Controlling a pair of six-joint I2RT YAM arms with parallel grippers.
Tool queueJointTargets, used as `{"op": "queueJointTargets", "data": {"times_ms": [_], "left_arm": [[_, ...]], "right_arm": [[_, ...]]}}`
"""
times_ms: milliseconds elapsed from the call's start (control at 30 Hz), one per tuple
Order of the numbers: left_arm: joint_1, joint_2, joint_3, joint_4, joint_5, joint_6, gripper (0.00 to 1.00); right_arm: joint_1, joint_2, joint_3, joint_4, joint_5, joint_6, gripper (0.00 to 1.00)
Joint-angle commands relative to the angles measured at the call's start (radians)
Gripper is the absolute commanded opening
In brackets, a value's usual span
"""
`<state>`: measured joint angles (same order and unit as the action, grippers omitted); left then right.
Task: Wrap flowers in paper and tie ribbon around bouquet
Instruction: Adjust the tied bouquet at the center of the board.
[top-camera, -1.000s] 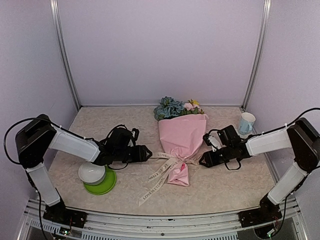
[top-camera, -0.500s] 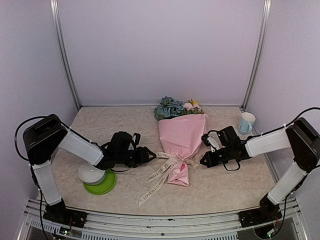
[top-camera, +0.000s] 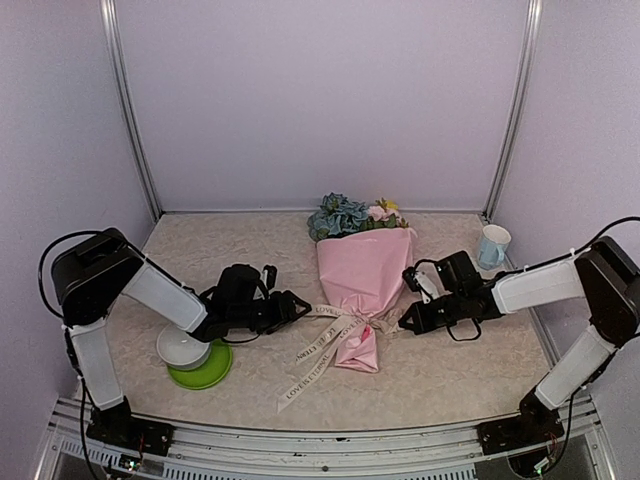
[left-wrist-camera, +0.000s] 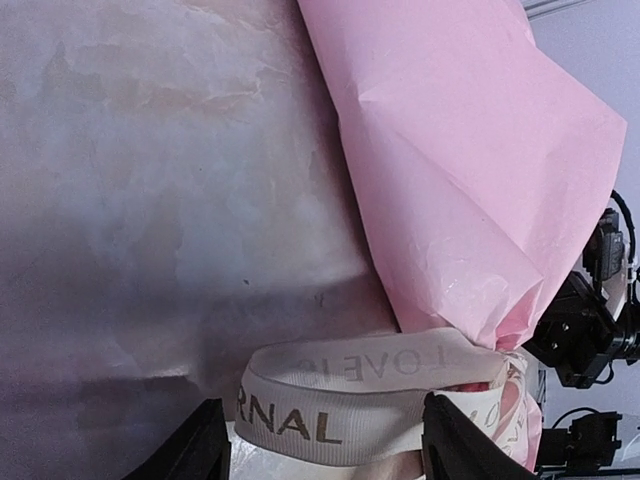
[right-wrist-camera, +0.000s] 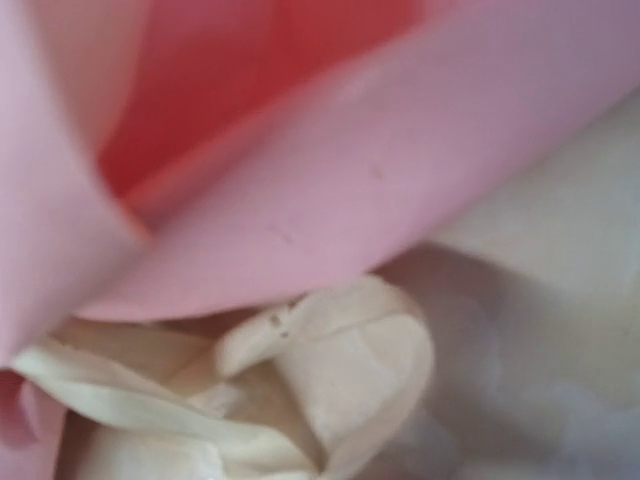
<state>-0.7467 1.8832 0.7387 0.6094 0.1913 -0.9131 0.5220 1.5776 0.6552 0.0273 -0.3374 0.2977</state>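
Cream ribbon straddled by parted left gripper, right gripper shut beside it, hold unclear; risked dragging bouquet if tugged unevenly.

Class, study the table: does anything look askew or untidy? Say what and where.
The white bowl sits off-centre on the green plate and appears to overhang its left rim. The ribbon round the bouquet looks loose, its tails sprawling unevenly toward the near edge.
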Motion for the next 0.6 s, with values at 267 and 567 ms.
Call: {"op": "queueJointTargets", "data": {"times_ms": [267,567], "left_arm": [[0.013,0.042,0.038,0.088,0.054,0.063,0.00],[0.008,0.039,0.185,-0.085,-0.054,0.229,0.00]], "right_arm": [[0.015,-0.101,-0.029,-0.023,-0.083,0.002,0.00],[0.095,-0.278,-0.083,-0.159,-0.260,0.000,0.00]]}}
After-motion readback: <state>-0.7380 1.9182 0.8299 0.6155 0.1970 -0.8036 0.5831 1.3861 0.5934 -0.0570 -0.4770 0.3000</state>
